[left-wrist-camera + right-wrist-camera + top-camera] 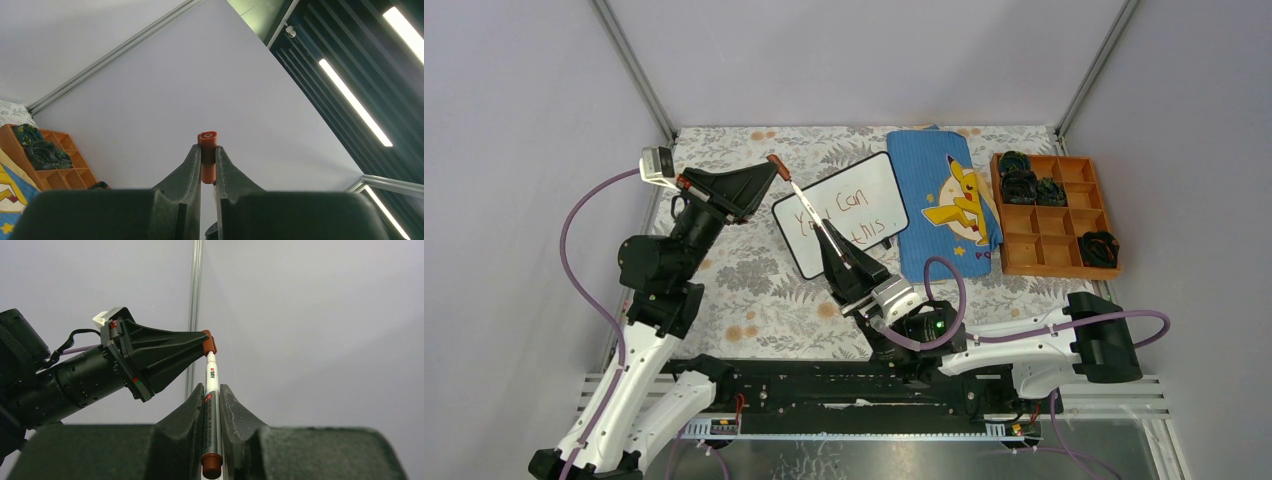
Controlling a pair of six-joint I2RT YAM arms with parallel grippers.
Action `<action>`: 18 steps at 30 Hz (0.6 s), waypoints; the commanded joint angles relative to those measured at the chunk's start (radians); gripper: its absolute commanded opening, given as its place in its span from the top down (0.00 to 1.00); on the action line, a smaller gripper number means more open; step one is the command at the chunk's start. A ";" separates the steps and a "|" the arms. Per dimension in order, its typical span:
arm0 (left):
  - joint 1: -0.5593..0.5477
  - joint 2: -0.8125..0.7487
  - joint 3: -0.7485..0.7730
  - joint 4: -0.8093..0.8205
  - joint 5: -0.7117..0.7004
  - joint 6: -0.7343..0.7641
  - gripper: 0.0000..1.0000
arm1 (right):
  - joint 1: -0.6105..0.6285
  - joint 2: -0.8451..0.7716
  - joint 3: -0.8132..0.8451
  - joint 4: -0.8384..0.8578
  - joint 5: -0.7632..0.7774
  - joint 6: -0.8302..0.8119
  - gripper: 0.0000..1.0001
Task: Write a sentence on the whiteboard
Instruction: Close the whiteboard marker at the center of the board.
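Observation:
The whiteboard (874, 185) lies tilted on the floral mat, with the red-brown sentence (849, 201) "You can … this" on it, partly hidden by the marker. My right gripper (842, 262) (213, 391) is shut on the white marker (819, 225) (211, 374) and holds it above the board, pointing up-left. My left gripper (771, 168) (208, 152) is shut on the orange-red marker cap (774, 160) (208, 138). In the right wrist view the cap (209, 343) sits over the marker's tip.
A blue cloth with a yellow cartoon figure (924, 165) lies right of the board. An orange compartment tray (1054, 240) with dark coiled items stands at the far right. Grey enclosure walls stand close behind and to both sides.

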 commanded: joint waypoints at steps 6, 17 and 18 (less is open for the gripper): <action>-0.005 -0.018 0.015 0.037 0.011 -0.004 1.00 | 0.006 -0.018 0.025 0.151 0.001 -0.005 1.00; -0.005 -0.020 0.010 0.054 0.025 -0.013 1.00 | 0.006 -0.009 0.036 0.151 -0.003 -0.011 1.00; -0.007 -0.020 0.008 0.058 0.026 -0.015 1.00 | 0.006 -0.009 0.036 0.151 -0.002 -0.012 1.00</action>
